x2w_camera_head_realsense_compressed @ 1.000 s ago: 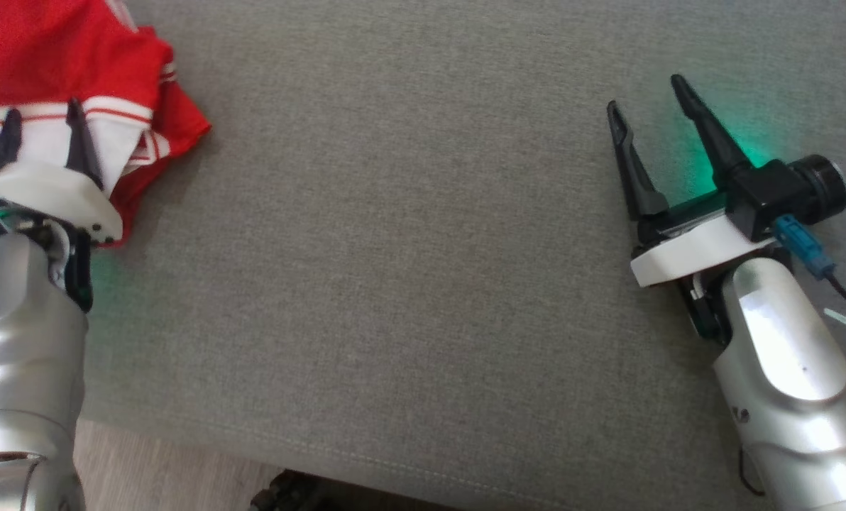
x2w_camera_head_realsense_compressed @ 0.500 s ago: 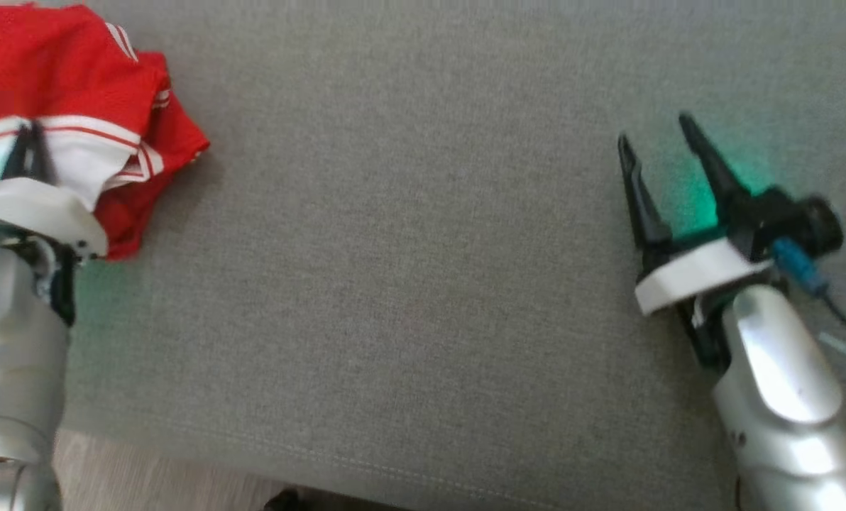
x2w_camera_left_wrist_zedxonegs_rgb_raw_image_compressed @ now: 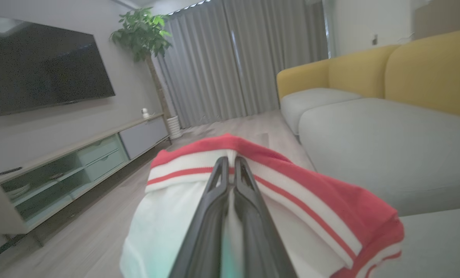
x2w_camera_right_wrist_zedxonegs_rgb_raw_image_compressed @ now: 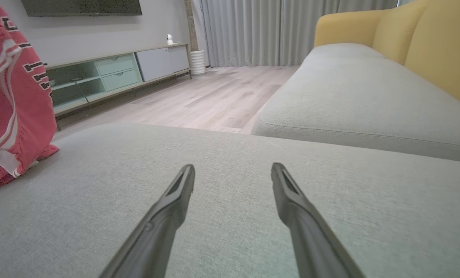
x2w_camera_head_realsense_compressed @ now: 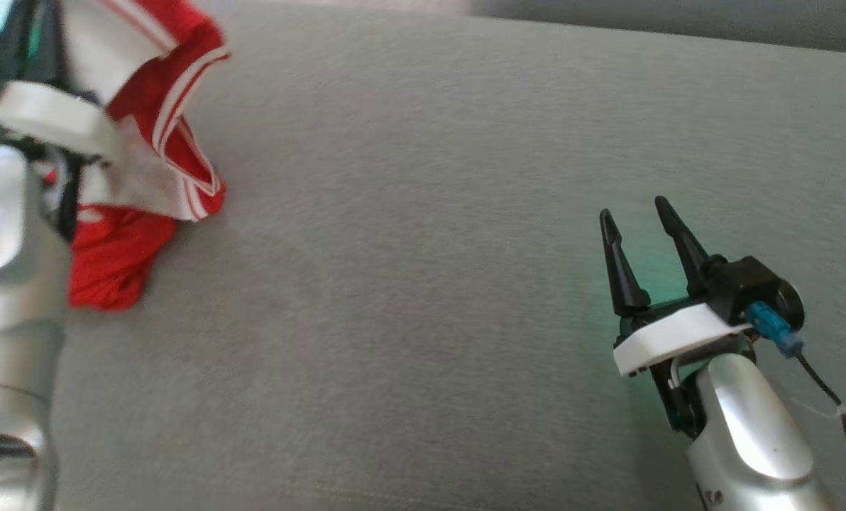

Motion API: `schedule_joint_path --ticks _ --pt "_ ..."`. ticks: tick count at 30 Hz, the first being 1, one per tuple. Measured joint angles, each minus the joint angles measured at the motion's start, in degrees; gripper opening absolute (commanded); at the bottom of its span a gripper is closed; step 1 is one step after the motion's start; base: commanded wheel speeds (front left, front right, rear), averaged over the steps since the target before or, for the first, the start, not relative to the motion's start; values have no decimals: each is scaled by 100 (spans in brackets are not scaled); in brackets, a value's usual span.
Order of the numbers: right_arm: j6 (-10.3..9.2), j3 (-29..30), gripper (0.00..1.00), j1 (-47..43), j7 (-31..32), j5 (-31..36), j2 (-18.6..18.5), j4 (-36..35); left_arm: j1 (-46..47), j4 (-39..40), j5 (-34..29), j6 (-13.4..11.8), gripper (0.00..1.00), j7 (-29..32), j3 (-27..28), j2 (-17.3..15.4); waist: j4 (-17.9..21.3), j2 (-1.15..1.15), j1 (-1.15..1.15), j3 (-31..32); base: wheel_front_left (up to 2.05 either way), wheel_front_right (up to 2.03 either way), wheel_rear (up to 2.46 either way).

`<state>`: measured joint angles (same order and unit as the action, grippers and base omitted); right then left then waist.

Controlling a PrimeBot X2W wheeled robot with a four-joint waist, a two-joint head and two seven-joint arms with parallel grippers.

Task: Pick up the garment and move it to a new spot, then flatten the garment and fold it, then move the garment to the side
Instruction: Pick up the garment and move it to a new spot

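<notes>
Garment (x2w_camera_head_realsense_compressed: 118, 259) clamped by L gripper (x2w_camera_left_wrist_zedxonegs_rgb_raw_image_compressed: 230, 164), upper left of frame; R gripper (x2w_camera_head_realsense_compressed: 633, 208) spread wide, empty, lower right, well apart.

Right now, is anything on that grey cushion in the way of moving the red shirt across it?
Nothing visible. The left gripper is shut on the garment at the left, and the grey cushion from there to the open right gripper carries no other object.

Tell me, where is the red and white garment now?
In the head view the garment is at the far left, pinched in the shut left gripper, its lower end on the gray sofa cushion, well apart from the open right gripper.
</notes>
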<state>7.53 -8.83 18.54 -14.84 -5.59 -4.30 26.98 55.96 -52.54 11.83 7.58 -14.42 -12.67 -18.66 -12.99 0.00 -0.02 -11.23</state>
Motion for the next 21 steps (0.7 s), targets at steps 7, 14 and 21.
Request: schedule_joint_path --ticks 7,14,21 --pt "0 -45 100 -72 4 -70 35 -25 -197 920 505 0 0 -29 -642 493 798 0 1 226 0 0 0" --pt "0 -182 100 -84 5 -131 59 -49 -393 1336 913 0 0 -29 -1015 1103 1790 0 2 280 0 0 0" --pt "0 -272 100 -201 5 -359 69 -75 -794 1447 1084 0 6 -29 -1177 1574 2640 0 2 264 0 0 0"
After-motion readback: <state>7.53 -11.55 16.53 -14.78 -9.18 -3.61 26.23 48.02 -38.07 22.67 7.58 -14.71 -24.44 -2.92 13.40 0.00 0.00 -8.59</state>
